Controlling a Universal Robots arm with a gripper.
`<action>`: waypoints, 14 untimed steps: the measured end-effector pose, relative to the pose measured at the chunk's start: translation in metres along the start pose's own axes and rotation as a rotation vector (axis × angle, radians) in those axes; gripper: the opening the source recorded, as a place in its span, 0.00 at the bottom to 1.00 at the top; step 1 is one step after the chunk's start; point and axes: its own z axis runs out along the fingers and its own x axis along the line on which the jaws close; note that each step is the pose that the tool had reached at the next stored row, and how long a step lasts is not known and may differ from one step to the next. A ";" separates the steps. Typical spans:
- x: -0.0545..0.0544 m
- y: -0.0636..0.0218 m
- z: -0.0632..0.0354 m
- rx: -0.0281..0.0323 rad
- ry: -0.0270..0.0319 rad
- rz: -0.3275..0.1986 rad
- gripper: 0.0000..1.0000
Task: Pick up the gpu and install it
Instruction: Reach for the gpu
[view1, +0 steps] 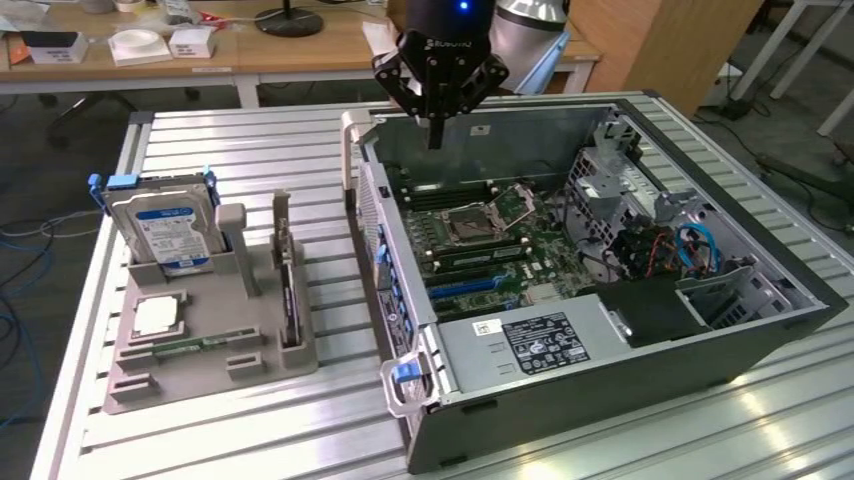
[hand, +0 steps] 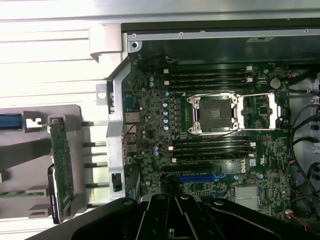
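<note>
We see an open computer case (view1: 601, 400) lying on its side on the slatted metal counter (view1: 240, 440), its power supply (view1: 534, 338) at the near end. At the exterior view's left, just beside the case, a grey holder (view1: 200, 375) carries loose parts. A processor chip (view1: 158, 315) lies flat towards the front. The graphics card (view1: 286, 275) stands on its long edge in a slot on the side closest to the case, and a hard drive (view1: 167, 230) stands upright behind. Deeper inside the case, the motherboard (view1: 514, 250) lies exposed, its processor socket (view1: 477, 222) uncovered. Over the case's far end hangs the robot's black tool (view1: 434, 143), its fingers drawn together to a narrow point. It holds nothing and is well apart from the graphics card.
</note>
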 end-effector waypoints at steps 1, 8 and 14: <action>0.000 0.0000 0.0000 0.0000 0.0003 0.000 0.10; 0.002 -0.0002 0.0000 0.0001 0.0019 0.000 0.10; 0.003 -0.0003 -0.0001 0.0002 0.0029 0.000 0.10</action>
